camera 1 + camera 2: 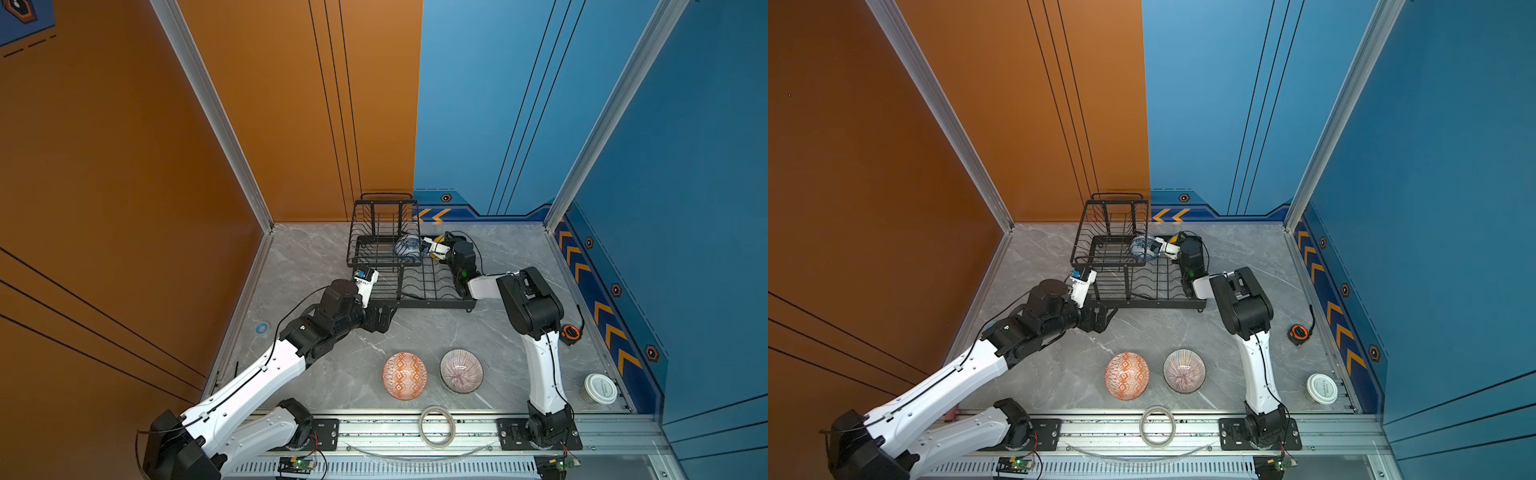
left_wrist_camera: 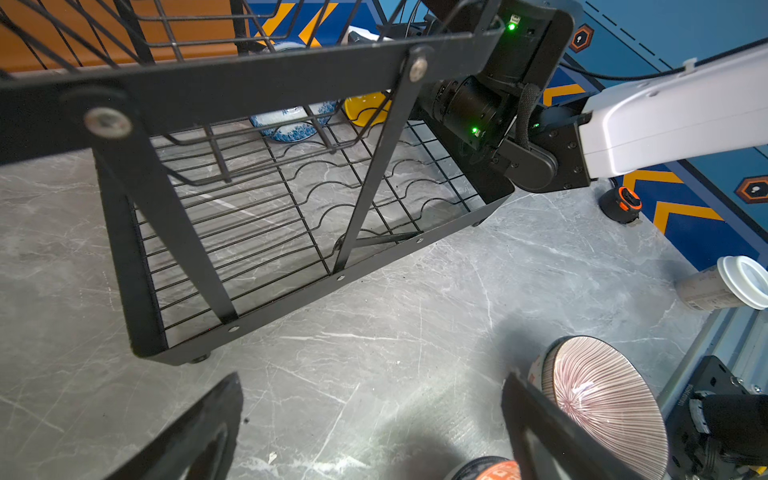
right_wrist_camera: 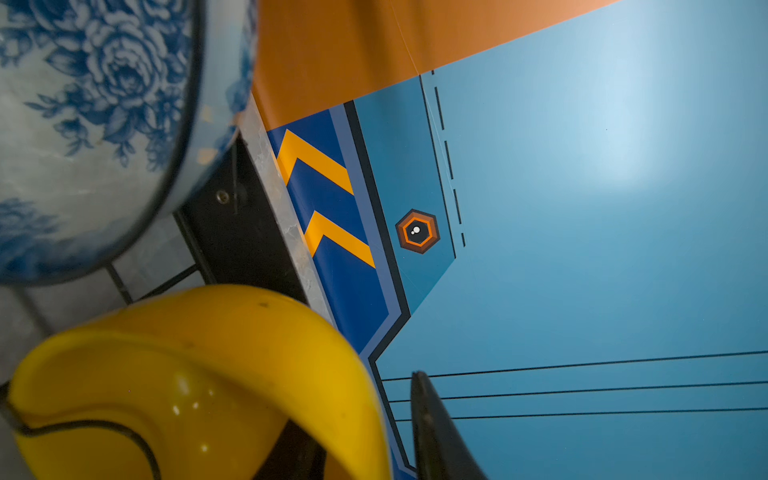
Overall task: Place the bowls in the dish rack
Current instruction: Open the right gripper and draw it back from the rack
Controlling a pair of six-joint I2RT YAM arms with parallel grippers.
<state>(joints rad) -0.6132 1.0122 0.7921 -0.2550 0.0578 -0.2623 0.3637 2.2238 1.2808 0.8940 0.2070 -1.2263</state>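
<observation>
Where the dish rack (image 1: 428,304) reaches its far end, the blue-white floral bowl (image 1: 408,248) stands on edge in the base tray, under the right end of the raised basket. The yellow bowl (image 3: 199,374) stands on edge just to its right in the same tray. The right gripper (image 1: 429,246) is at the yellow bowl. Its fingers (image 3: 436,432) are partly apart and straddle the rim, with the outer one just clear of the wall.

The left gripper (image 2: 370,415) hovers over the table (image 1: 316,257) by the rack's near left corner, its fingers spread wide and holding nothing.

Near the front, the orange-white diamond bowl (image 1: 404,376) and the pinkish striped bowl (image 1: 461,371) sit upright side by side on the table. They do not touch, and both are well apart from the rack.

Farther right, a tape measure (image 1: 570,332) lies by the right wall and a white lidded tub (image 1: 600,388) stands in the near right corner. A tape ring (image 1: 436,427) lies on the front rail.
</observation>
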